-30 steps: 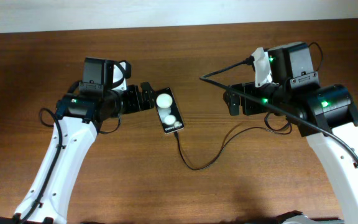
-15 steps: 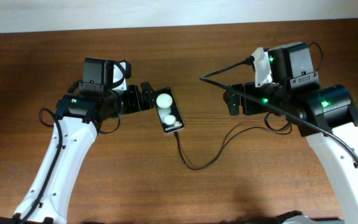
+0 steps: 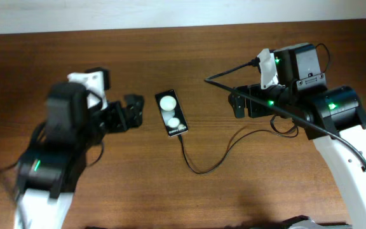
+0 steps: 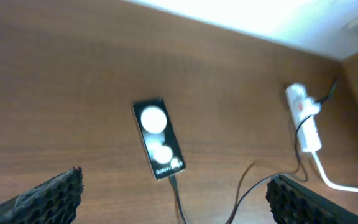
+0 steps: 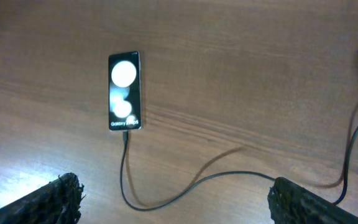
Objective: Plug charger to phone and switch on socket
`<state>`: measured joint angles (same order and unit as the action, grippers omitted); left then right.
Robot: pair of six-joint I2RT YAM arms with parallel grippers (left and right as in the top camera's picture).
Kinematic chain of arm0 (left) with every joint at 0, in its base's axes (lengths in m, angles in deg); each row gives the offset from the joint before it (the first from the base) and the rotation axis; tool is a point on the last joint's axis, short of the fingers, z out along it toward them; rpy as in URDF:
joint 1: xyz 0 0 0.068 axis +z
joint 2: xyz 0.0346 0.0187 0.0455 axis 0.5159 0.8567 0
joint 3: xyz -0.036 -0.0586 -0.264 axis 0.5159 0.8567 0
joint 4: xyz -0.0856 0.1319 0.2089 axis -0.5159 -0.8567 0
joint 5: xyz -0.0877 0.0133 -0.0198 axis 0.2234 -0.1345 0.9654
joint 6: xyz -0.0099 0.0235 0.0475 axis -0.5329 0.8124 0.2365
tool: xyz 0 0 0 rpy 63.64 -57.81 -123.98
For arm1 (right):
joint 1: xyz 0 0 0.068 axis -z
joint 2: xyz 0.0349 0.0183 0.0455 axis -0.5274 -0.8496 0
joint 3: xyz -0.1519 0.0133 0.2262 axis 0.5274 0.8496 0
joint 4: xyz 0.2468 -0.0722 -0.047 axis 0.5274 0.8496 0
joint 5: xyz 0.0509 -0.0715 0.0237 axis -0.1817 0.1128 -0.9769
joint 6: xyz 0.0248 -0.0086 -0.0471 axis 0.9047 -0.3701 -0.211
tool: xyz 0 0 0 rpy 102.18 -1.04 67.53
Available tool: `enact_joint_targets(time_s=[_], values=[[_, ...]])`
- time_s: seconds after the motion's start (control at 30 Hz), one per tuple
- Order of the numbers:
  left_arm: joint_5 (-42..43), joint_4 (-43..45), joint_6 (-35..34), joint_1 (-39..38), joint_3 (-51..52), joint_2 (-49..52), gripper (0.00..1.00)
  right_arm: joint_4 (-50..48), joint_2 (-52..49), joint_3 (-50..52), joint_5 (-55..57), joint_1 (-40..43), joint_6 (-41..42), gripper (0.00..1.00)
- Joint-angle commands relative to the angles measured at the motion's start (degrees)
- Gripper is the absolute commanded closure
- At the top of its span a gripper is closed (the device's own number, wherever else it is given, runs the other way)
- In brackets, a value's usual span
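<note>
The black phone (image 3: 171, 113) lies flat on the wooden table, its two white circles showing. It also shows in the left wrist view (image 4: 159, 140) and the right wrist view (image 5: 125, 91). The charger's thin black cable (image 3: 199, 170) has its tip in the phone's near end and loops right toward the right arm. My left gripper (image 3: 134, 111) is open and empty, a short way left of the phone. My right gripper (image 3: 237, 105) is open and empty, right of the phone. The white socket (image 4: 303, 118) lies far right in the left wrist view. My right arm hides it from overhead.
The socket's thick white cord (image 4: 337, 182) trails off to the right. A pale wall strip (image 3: 170, 13) runs along the table's far edge. The cable loop (image 5: 185, 193) lies on the wood below my right gripper (image 5: 179, 205).
My left arm has drawn back to the left and up, so its open gripper no longer touches the phone. The phone, the cable and the right arm have not moved.
</note>
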<state>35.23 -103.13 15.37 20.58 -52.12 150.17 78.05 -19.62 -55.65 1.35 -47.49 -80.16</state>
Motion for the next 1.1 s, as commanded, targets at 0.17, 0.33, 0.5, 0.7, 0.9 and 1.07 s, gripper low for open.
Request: enact_joint_targets(time_s=[0.17,0.33,0.5,0.7,0.9,1.07], values=[[-11.26,-6.88,2.21,0.00,5.22,-20.17,0.01,-0.04,0.33,-0.33,0.09,-0.31,-0.07,0.01],[-13.07,-5.18,7.41,0.07,8.50,-22.05,0.01,-0.04,0.33,-0.33,0.09,-0.31,-0.07,0.01],[-15.32,4.20,7.41,0.17,20.98,-30.60,0.01,-0.04,0.33,-0.33,0.09,-0.31,-0.07,0.01],[-15.21,25.57,7.39,0.15,43.47,-43.23,0.01,-0.04,0.33,-0.33,0.09,-0.31,-0.07,0.01],[-14.40,39.63,7.39,0.17,59.32,-51.63,0.01,-0.07,0.33,-0.33,0.09,-0.31,-0.07,0.01],[-14.43,42.23,7.39,2.10,64.87,-56.00,0.01,-0.04,0.33,-0.33,0.09,-0.31,-0.07,0.01]])
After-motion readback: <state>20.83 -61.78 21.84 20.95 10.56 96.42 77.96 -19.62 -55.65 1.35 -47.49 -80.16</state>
